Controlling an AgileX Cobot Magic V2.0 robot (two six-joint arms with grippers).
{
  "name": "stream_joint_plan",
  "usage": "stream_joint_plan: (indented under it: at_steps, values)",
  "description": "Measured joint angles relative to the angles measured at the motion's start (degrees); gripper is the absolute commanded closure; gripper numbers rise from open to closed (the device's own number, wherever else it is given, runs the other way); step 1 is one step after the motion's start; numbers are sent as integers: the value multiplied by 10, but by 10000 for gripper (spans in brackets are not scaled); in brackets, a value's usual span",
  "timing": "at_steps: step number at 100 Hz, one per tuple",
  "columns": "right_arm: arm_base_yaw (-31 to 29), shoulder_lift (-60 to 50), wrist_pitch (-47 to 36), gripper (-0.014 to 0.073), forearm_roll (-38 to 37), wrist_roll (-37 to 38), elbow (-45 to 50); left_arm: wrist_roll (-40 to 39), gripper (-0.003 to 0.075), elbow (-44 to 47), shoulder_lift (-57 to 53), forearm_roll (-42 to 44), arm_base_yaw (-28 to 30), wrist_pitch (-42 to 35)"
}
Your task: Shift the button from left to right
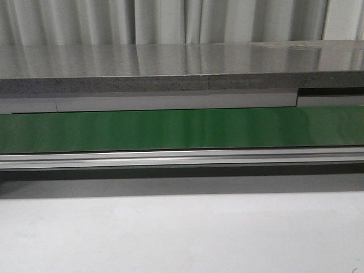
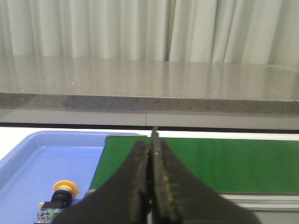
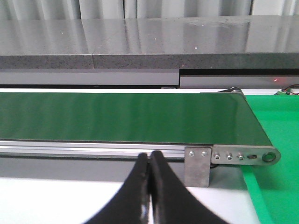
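Front view: just the green belt, no arms. Left wrist: left gripper pressed together; button lies tilted in the blue tray, lower left, yellow cap up-right. Right wrist: right gripper closed, empty

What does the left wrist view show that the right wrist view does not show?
Only the left wrist view shows the blue tray with the button lying in it, and the shut left gripper.

Only the right wrist view shows the belt's end with the metal bracket, the bright green mat beside it, and the shut right gripper.

Both show the green conveyor belt, the grey stone counter behind it and the white curtain. Neither gripper holds anything.
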Motion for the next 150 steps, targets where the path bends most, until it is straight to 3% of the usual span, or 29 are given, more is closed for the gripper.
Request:
stream_joint_plan:
  at_steps: [53,72,86,124,138,150]
  values:
    - [0,0,0,661,0,0,0,0,741,0,0,-3,0,1]
    - [0,0,0,661,0,0,0,0,741,-10,0,-20,0,46]
    - [0,0,0,661,0,0,0,0,741,-73,27,-20,0,84]
    - [0,0,0,661,0,0,0,0,741,-355,244,-20,0,369]
    - [0,0,0,661,0,0,0,0,741,-413,320,-20,0,457]
    - [0,0,0,661,0,0,0,0,741,-423,364,-20,0,488]
